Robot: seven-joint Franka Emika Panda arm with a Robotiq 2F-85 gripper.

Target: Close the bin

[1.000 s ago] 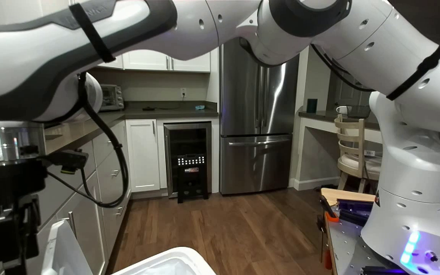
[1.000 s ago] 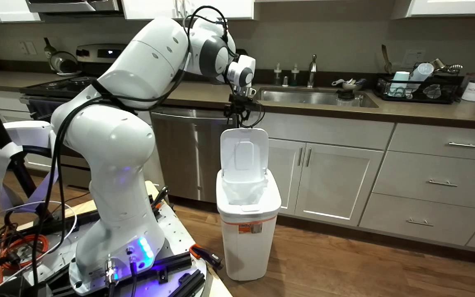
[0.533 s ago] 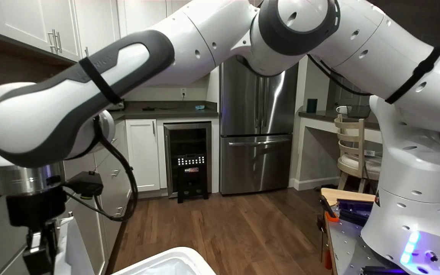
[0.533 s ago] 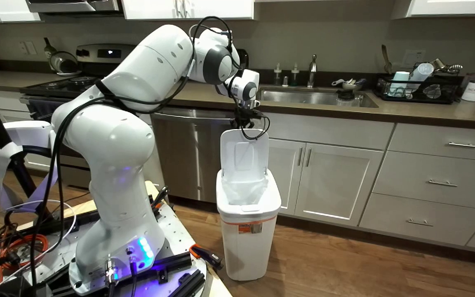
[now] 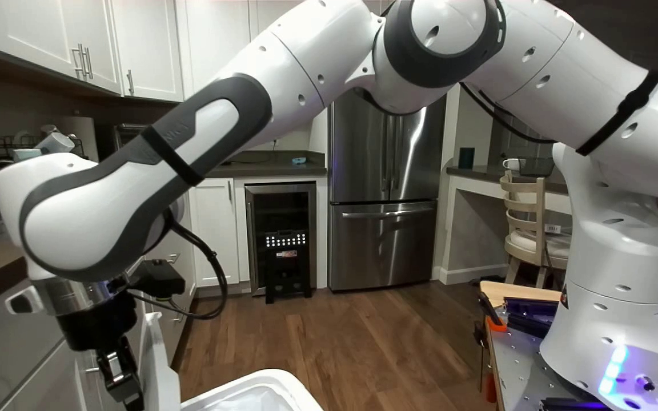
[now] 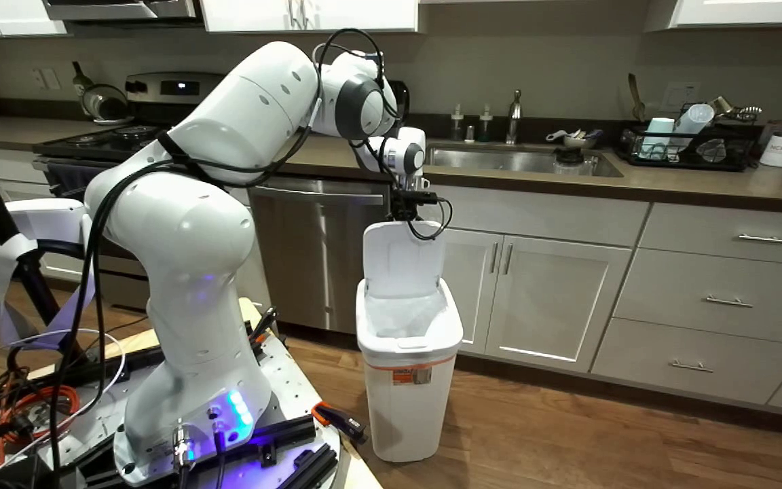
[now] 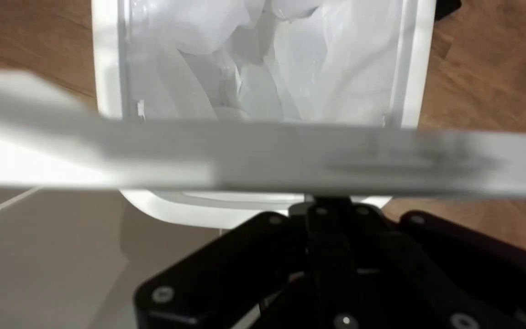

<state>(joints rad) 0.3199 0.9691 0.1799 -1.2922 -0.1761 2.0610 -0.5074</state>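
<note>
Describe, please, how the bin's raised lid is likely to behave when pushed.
The lid will probably swing, since its lower edge meets the bin. Its panel looks thin, so it may be light and slightly flexible. The bin is tall and narrow, so a hard push might tip it.

From left to right ran the pale lid (image 7: 263,157) — edge-on, blurred, blocking a band of the open white bin (image 7: 107,59)! Folded whitish liner (image 7: 263,89) showed inside. From the near side jutted the black gripper (image 7: 338,205), jaws together, tips against the lid or just short — no telling which. Brown floor (image 7: 496,82) lay left and right, a greyish surface (image 7: 39,265) at the near left.
</note>
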